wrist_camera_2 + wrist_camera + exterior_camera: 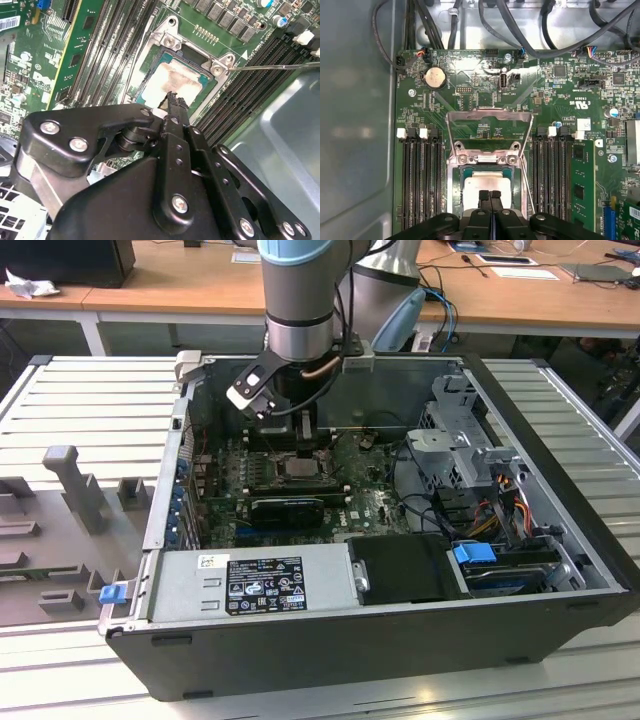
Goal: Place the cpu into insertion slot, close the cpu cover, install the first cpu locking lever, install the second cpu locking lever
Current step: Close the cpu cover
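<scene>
Cpu (487, 181) lies flat in the slot (462, 190), pale top up, edges square to it, with the cover (453, 195) standing open. At the exterior view's left of the slot stands the case wall (165, 490). Memory slots (422, 180) crowd both flanks. The gripper (490, 194) sits over the cpu, fingers pressed together on nothing. Right of the slot come cables, then a drive cage (470, 455). A ribbed table (80, 400) carries the case.

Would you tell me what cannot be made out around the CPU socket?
- First wrist view: the gripper hides the near edges of the cpu and insertion slot.
- Second wrist view: a thin lever runs off the picture's edge.
- Either wrist view: gripper-to-cpu contact unclear.
</scene>
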You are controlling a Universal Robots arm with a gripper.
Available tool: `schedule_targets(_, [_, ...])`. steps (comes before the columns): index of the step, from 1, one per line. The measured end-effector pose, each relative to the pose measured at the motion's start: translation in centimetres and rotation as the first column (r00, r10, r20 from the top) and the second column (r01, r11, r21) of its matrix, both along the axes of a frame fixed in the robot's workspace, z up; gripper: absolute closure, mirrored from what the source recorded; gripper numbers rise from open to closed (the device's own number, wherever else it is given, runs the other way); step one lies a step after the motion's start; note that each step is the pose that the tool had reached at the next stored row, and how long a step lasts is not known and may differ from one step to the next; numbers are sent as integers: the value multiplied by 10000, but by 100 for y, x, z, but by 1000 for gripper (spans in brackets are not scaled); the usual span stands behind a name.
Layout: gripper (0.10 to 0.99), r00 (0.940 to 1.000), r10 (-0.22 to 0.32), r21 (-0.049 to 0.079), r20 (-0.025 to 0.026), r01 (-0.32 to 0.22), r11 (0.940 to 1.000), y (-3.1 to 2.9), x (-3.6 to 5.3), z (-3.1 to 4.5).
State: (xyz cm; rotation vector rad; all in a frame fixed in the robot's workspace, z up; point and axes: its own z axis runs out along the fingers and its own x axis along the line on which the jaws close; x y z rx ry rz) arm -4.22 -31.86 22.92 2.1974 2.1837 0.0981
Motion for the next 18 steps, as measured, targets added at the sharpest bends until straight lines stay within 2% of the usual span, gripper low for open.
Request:
schedule_targets(3, [980,10000,0,0,1,0,10000,0,0,43])
schedule_targets(6, [980,10000,-2,0,-1,2,10000,-1,9,44])
schedule_targets(10, [980,10000,0,120,-75,1,9999,-9,56,43])
schedule_targets(12, [980,10000,-2,162,-78,3,9999,-9,56,44])
schedule_targets(15, [980,10000,-1,160,-80,2,9999,-10,56,73])
schedule_targets(18, [980,10000,0,161,-79,1,9999,-9,56,148])
